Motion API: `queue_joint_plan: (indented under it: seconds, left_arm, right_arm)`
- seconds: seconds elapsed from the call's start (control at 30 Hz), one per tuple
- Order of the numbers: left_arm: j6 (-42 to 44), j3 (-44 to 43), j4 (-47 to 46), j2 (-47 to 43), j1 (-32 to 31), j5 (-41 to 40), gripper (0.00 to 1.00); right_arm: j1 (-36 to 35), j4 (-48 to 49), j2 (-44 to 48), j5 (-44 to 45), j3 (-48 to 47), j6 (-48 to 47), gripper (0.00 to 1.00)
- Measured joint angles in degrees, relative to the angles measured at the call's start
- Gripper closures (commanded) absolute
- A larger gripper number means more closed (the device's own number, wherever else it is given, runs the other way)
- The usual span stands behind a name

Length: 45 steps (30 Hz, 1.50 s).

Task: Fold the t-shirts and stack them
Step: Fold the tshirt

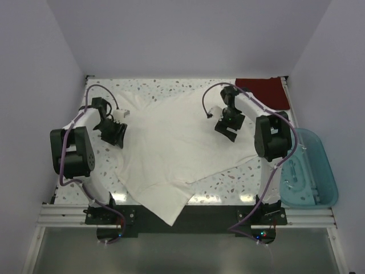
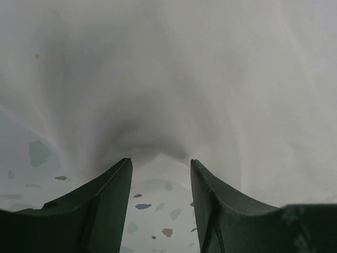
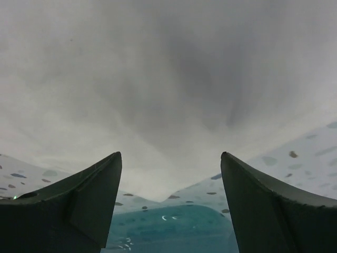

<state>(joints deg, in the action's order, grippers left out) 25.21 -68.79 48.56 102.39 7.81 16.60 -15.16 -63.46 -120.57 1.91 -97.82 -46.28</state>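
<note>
**Both grippers open at the edges of the unfolded white shirt**

The left gripper [image 2: 160, 162] stands with its two fingers parted and nothing between them. Speckled table shows through the gap, and the cloth edge curves just past the tips. The right gripper [image 3: 171, 154] is spread wider and is also empty, with a fold of white cloth rising just ahead of it. Neither has hold of anything.

The white t-shirt [image 1: 165, 148] lies spread and rumpled across the middle of the table [image 1: 228, 182], set askew. The left gripper is at its left edge, and the right gripper is over its right side. One corner of the shirt hangs over the near edge of the table. No fold looks made yet, so this seems to be the reach for the first grasp.

The next move likely calls for each gripper to get a finger under its edge of cloth and close. Both would then lift together, so the shirt folds evenly rather than dragging.

The dark red t-shirt [image 1: 262, 90] lies folded in the far right corner, apart from the white one, and is the likely place to stack. The teal bin [image 1: 328, 171] sits to the right, beside the right arm. The overhanging corner and the creases could spoil a clean fold.
</note>
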Motion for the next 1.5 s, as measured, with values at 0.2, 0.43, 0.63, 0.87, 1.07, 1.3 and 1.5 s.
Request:
queue_joint_plan:
  seconds: [0.2, 0.43, 0.63, 0.87, 1.07, 1.3, 1.5]
  left_arm:
    - [-0.1, -3.2, -1.1, 5.1, 1.7, -4.4, 0.49]
    - [0.0, -16.5, 0.3, 15.0, 5.0, -8.3, 0.5]
    - [2.1, -32.9, 1.3, 25.1, 5.5, -10.6, 0.44]
    - [5.6, -44.1, 3.2, 27.5, 5.5, -5.9, 0.4]
    - [9.7, -29.1, 5.0, 10.8, 5.2, -1.4, 0.42]
    - [11.6, -9.6, 4.7, 1.1, 5.2, -0.7, 0.44]
    - [12.1, 2.9, 1.2, 1.1, 5.9, -3.0, 0.46]
  right_arm:
    - [0.2, 0.1, 0.0, 1.4, 8.2, 0.2, 0.29]
    - [-0.9, 0.6, 1.4, 1.3, 11.7, 1.3, 0.29]
    - [-8.0, -1.3, 3.4, -4.8, 13.6, 5.2, 0.29]
    - [-8.8, -5.5, 4.1, -11.4, 7.5, 9.0, 0.31]
    - [-2.8, -5.9, 6.6, -9.8, 6.0, 8.7, 0.41]
    - [-4.1, -4.1, 6.8, -8.8, 9.9, 8.7, 0.48]
    - [-4.6, 0.4, 6.8, -7.3, 18.8, 8.7, 0.52]
